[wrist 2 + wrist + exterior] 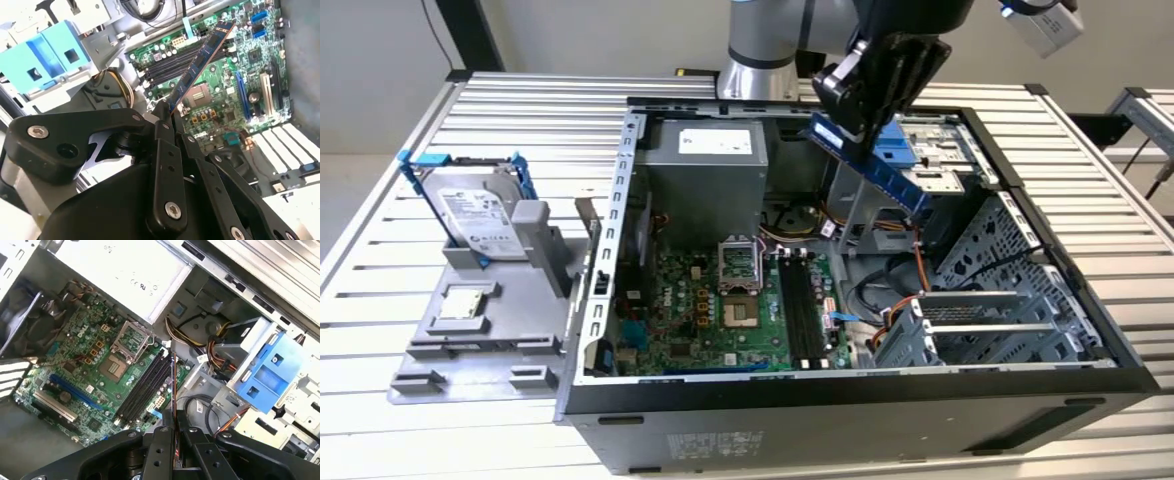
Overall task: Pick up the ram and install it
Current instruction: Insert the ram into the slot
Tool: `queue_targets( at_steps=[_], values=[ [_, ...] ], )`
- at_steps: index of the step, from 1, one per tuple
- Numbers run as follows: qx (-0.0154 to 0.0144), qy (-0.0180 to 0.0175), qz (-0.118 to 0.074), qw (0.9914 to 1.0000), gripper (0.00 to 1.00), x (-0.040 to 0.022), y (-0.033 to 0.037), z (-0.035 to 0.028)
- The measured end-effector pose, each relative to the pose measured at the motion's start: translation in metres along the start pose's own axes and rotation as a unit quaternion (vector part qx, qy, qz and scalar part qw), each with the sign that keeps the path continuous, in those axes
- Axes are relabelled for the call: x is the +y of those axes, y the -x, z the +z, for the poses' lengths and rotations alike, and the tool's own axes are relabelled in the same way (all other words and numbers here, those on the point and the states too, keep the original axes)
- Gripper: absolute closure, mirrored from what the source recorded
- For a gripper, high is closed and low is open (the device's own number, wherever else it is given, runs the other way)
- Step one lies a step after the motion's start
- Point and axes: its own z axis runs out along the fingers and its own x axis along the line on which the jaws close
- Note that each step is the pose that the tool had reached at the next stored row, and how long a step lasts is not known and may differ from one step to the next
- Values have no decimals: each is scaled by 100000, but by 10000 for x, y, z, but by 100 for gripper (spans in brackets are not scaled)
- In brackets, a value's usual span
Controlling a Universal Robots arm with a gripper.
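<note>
Black two-finger gripper (167,116) sits closest in both wrist views, clamped near the middle of the slim, long, dark blue circuit-board ram stick (200,60). Ram juts out past the fingertips, tilted, held in the air. Below the gripper, green motherboard (100,365) lies inside the open grey metal computer case (854,392). Its long black memory slots (145,387) lie under the ram, apart from it. Silver boxy hard drive (480,215) stands well apart from the gripper, outside the case, toward the exterior view's left.
</note>
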Motion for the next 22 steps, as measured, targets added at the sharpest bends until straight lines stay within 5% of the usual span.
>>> queue_targets(
  at_steps=[5, 10, 17, 22],
  values=[
    [-63, -39, 3760, 99929, 100, 0, 0, 0],
    [-127, -79, 7518, 99717, 100, 0, 0, 0],
    [-210, -134, 12561, 99208, 100, 0, 0, -1],
    [-268, -169, 15990, 98713, 100, 0, 0, 0]
  ],
)
